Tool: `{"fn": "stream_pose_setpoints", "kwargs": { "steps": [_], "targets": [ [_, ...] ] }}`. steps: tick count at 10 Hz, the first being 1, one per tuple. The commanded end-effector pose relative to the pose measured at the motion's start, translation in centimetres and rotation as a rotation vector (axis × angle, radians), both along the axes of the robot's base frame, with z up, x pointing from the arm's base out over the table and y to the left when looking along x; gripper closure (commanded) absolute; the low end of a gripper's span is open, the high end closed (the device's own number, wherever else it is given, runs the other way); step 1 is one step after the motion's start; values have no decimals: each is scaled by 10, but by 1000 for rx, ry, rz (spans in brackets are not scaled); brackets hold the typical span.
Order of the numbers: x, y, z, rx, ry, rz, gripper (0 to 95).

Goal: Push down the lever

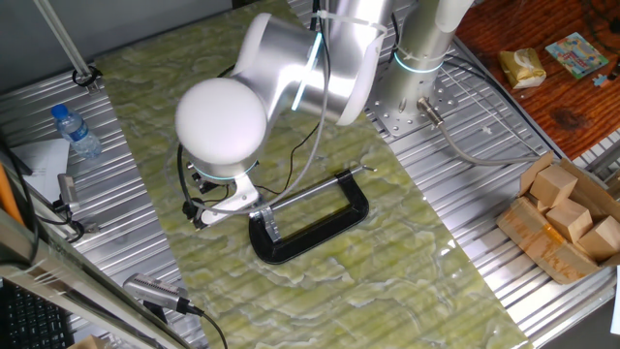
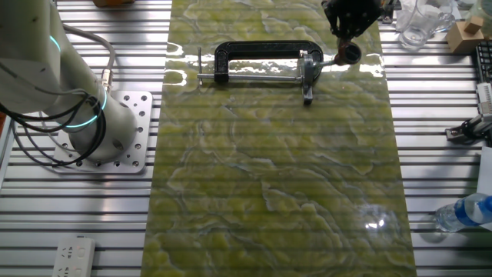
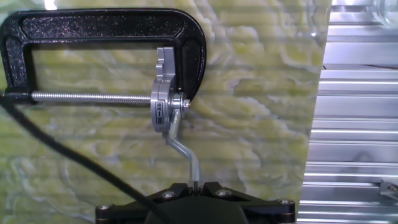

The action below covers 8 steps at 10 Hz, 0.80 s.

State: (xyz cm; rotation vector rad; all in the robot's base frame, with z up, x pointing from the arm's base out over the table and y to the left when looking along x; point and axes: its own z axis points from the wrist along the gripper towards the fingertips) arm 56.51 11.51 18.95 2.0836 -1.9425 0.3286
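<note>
The lever is a short bent silvery arm that leaves a metal block on the clamp's threaded rod and runs down toward the camera in the hand view. Its far end disappears between the two black halves of the gripper at the bottom edge, so the knob is hidden there. The gripper looks narrow around that end, but I cannot tell whether it truly grips it.

The black clamp lies flat on a green marbled mat, near the mat's far edge in the other fixed view, with the gripper just beside its lever end. The mat covers a ribbed metal worktop. Well apart, a plastic bottle and wooden blocks sit off the mat.
</note>
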Motion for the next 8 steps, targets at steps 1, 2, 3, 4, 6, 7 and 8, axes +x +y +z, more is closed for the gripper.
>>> {"fn": "stream_pose_setpoints", "kwargs": {
  "steps": [1,2,3,4,6,7,8],
  "targets": [
    [-1,-4,-3,4,-9,10,950],
    [-1,-5,-4,6,-9,13,950],
    [-1,-5,-3,11,-6,11,950],
    [-3,-6,0,6,-5,13,950],
    [-6,-10,2,-6,-1,23,950],
    [-6,-10,4,-8,2,31,950],
    [-6,-10,5,-12,4,32,950]
  ]
}}
